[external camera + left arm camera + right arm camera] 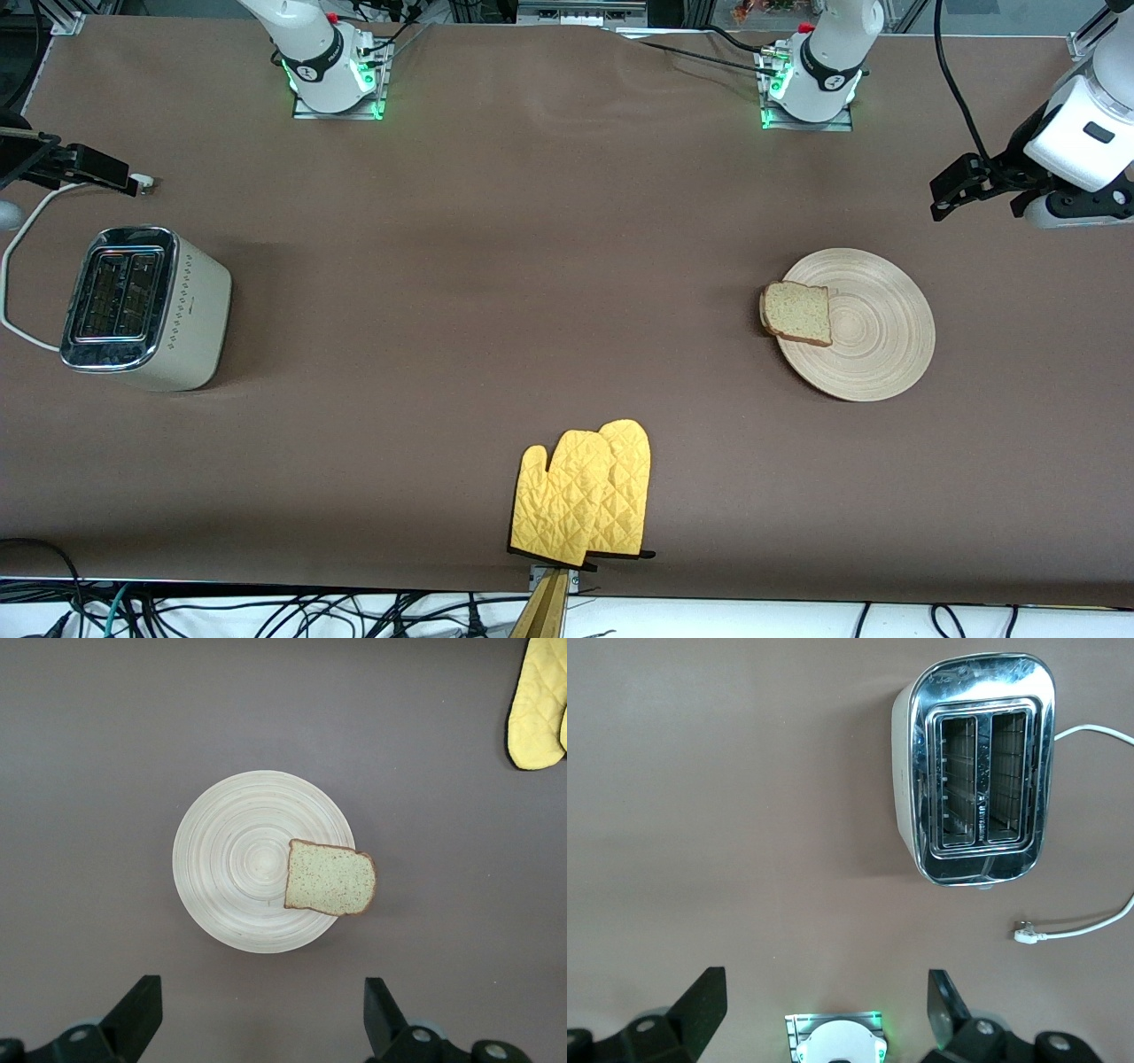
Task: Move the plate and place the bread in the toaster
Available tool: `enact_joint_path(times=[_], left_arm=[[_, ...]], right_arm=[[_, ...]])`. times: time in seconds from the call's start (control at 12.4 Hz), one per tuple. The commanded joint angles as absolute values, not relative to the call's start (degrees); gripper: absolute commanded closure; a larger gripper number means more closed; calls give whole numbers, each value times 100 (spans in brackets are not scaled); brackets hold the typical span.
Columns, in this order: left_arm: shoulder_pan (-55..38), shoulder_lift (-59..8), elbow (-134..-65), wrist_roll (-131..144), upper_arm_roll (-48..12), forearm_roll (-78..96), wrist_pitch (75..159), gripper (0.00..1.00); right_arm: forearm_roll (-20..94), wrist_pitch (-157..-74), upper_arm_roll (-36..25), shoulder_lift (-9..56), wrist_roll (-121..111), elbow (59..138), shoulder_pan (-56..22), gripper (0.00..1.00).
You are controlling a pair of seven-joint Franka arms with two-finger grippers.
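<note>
The pale-wood plate (877,341) lies on the table toward the left arm's end. The bread (797,313) lies flat on the plate's edge toward the right arm's end and overhangs the rim a little. My left gripper (955,190) hangs open and empty in the air beside the plate; its wrist view shows the plate (239,859), the bread (330,879) and the gripper (263,1019). The toaster (142,306) stands toward the right arm's end, slots empty. My right gripper (89,168) is open and empty above the table beside the toaster (979,771); it also shows in its wrist view (824,1010).
A pair of yellow oven mitts (585,496) lies near the table's front edge, midway along it; they also show in the left wrist view (539,704). The toaster's white cord (13,266) loops round on the table, its plug (1028,935) loose there too. The arm bases (332,66) (811,80) stand along the back.
</note>
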State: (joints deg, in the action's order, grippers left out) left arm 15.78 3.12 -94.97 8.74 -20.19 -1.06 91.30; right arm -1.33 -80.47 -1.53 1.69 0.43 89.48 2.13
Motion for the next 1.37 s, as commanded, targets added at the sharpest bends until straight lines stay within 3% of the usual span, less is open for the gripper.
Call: enact_joint_path(times=[0.0,1.29], left_arm=[[1626,290,-9431,888,-2039,18,9079,0],[1626,281,-9395,896,-2030,9,9079,0]], right_arm=[[-185,-8007,-123,194,96,8807,237,0],[-264,-7998,-106,246,79,8798,220,0]])
